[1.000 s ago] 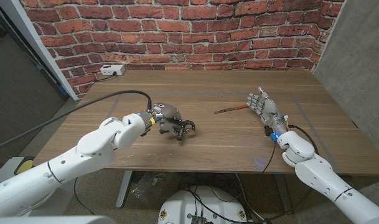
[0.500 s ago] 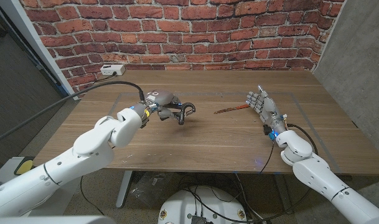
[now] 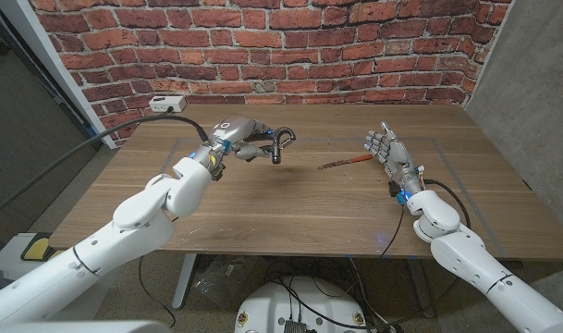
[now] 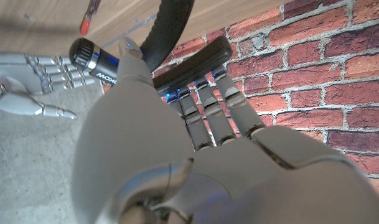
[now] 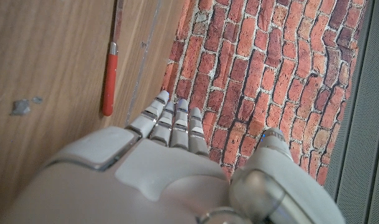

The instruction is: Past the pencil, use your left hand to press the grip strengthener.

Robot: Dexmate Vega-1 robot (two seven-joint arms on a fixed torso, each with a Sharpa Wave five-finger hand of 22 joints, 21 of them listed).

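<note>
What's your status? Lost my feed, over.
Left hand grips the grip strengthener, lifted off the table. Right hand open, beside the pencil. Nothing in the way.

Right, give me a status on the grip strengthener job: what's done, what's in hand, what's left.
Done: the left hand has the grip strengthener picked up, held above the table.
In hand: its fingers are wrapped around a black handle; I can't tell whether it is squeezed.
Left: the press itself, apparently. The pencil lies on the table beside the right hand, which holds nothing.
</note>
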